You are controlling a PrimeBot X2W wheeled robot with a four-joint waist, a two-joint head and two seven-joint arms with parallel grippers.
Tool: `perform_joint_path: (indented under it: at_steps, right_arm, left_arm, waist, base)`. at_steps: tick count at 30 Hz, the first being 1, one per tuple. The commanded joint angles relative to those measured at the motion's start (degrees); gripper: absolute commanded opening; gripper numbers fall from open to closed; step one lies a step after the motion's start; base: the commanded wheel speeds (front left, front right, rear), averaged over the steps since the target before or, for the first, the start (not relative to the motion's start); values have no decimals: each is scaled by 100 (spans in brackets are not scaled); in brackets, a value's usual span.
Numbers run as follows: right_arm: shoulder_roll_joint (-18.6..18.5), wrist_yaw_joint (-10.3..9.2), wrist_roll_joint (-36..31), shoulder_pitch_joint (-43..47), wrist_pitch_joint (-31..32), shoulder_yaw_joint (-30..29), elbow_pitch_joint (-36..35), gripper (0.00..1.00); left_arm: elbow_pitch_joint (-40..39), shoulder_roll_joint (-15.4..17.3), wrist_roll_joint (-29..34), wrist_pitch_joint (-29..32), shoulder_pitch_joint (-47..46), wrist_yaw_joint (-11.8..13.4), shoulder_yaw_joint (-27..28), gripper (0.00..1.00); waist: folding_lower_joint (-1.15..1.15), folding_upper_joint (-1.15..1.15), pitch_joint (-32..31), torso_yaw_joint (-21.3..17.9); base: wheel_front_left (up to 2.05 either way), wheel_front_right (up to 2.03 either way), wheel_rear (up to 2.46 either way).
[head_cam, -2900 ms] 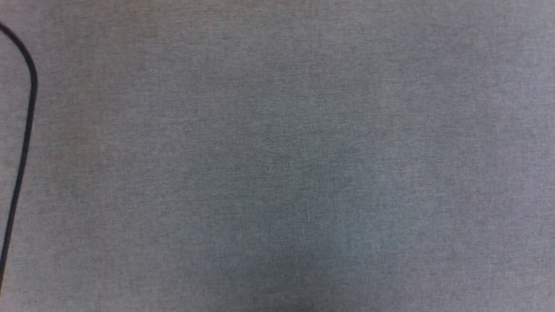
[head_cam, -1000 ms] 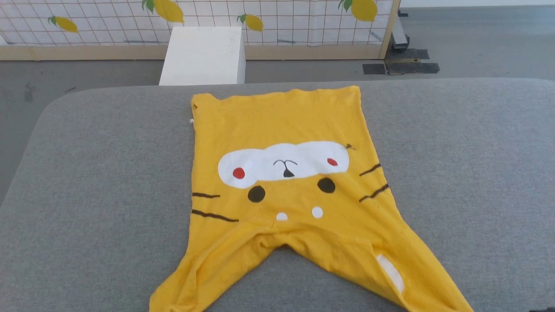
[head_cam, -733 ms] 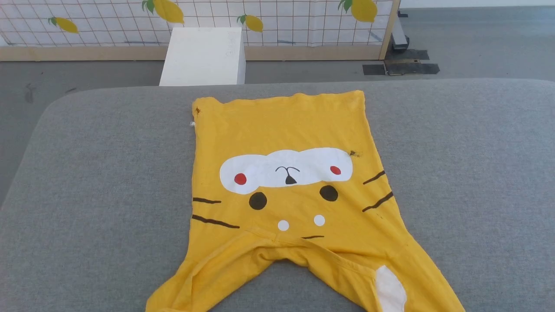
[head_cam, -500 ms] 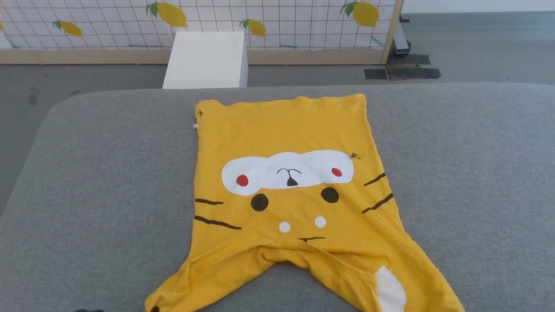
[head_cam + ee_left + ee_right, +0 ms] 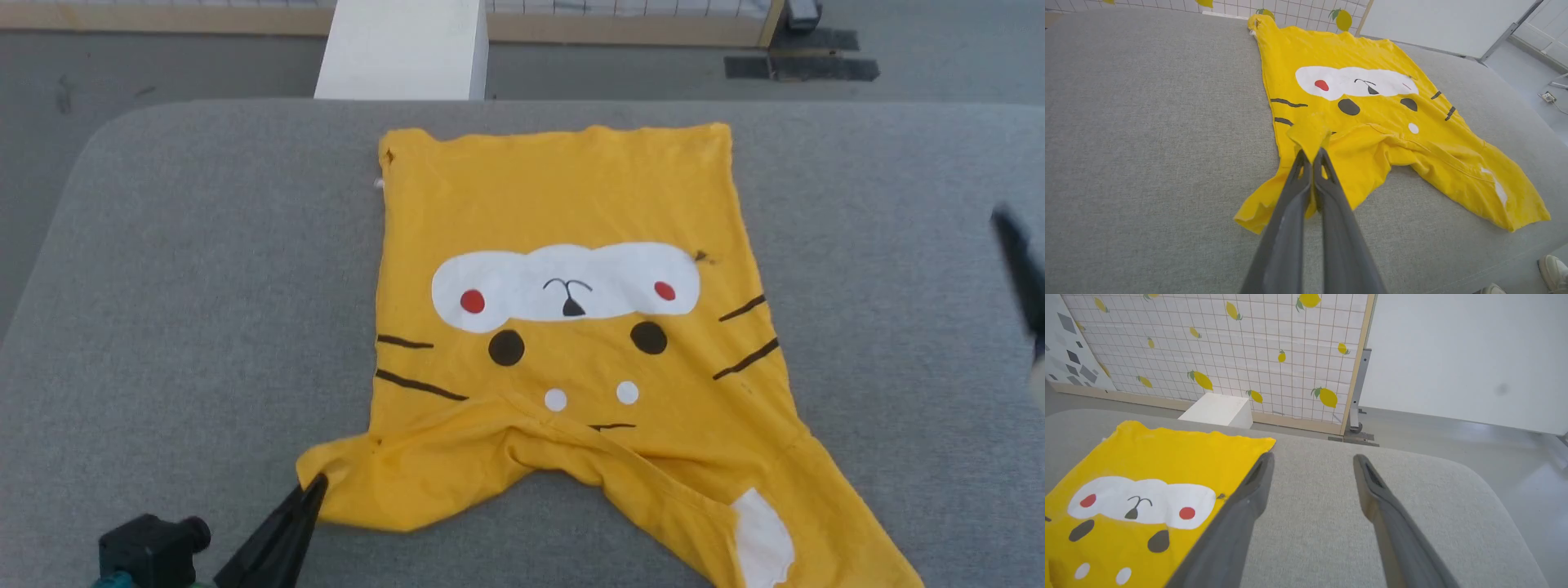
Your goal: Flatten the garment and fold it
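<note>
The garment (image 5: pixel 571 196) is a bright yellow T-shirt with a cartoon face print. It lies face up on the grey padded table (image 5: pixel 163 245), hem at the far side and sleeves toward me. My left gripper (image 5: pixel 314 487) is shut on the near left sleeve. The left wrist view shows a fold of yellow cloth pinched and raised at my left gripper's (image 5: pixel 1312 154) tips. My right gripper (image 5: pixel 1312 460) is open and empty above bare table, to the right of the garment (image 5: pixel 1167 457). A blurred dark finger (image 5: pixel 1016 261) of it shows at the right edge of the head view.
A white box (image 5: pixel 404 49) stands on the floor past the table's far edge, before a lemon-print grid screen (image 5: pixel 1229 347). Black tape (image 5: pixel 800 65) lies on the floor at the far right. A person's shoe (image 5: pixel 1553 271) shows by the table's near right corner.
The head camera has tilted down. My left gripper has come into view holding the near left sleeve, now bunched inward. A right finger has appeared at the right edge.
</note>
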Motion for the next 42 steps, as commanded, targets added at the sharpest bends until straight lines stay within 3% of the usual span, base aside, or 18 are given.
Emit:
perform_joint_path:
  at_steps: [1, 9, 15, 22, 31, 33, 34, 35, 36, 37, 42]
  right_arm:
    - [-72, -9, -146, -564, 207, 30, 98, 100]
    - [194, -9, -935, -3302, 1195, 342, 1128, 100]
    - [459, -9, -1529, -4570, 1687, 283, 1981, 100]
    - [662, -9, -2055, -5218, 2037, 76, 2662, 100]
    - [915, -9, -2443, -5131, 2426, -302, 3059, 100]
    - [937, -9, -2470, -5078, 2477, -396, 3090, 78]
    - [941, -9, -2488, -5047, 2495, -433, 3107, 47]
    - [943, -9, -2496, -5028, 2493, -462, 3114, 38]
    - [946, -9, -2508, -5007, 2471, -498, 3120, 5]
    - [944, -9, -2520, -4987, 2454, -506, 3126, 0]
    - [900, -9, -2532, -4952, 2041, -505, 3099, 0]
  left_arm:
    - [-145, 26, 56, -10, -189, 13, 27, 0]
    - [-649, -16, 319, -3, -778, -100, -38, 0]
    - [-796, -123, 439, -88, -1151, -237, -111, 0]
    - [-801, -253, 530, -162, -1523, -419, -240, 0]
    - [-584, -377, 553, -266, -1741, -530, -319, 0]
    - [-547, -392, 547, -277, -1765, -537, -324, 0]
    - [-528, -397, 546, -285, -1772, -538, -323, 0]
    - [-514, -399, 545, -291, -1775, -538, -322, 0]
    - [-500, -398, 546, -299, -1776, -536, -318, 0]
    - [-489, -396, 547, -307, -1773, -531, -312, 0]
    - [-471, -362, 600, -368, -1740, -469, -250, 0]
  waist:
    - [0, 0, 555, 265]
    - [0, 0, 1524, 634]
    - [0, 0, 2170, 899]
    - [0, 0, 2771, 1199]
    - [0, 0, 3052, 1385]
    - [0, 0, 3062, 1417]
    - [0, 0, 3064, 1430]
    - [0, 0, 3065, 1439]
    - [0, 0, 3066, 1441]
    - [0, 0, 3062, 1434]
    - [0, 0, 2917, 1270]
  base:
    - [0, 0, 0]
    - [0, 0, 0]
    - [0, 0, 0]
    - [0, 0, 0]
    - [0, 0, 0]
    - [0, 0, 0]
    - [0, 0, 0]
    - [0, 0, 0]
    - [0, 0, 0]
    - [0, 0, 0]
    - [0, 0, 0]
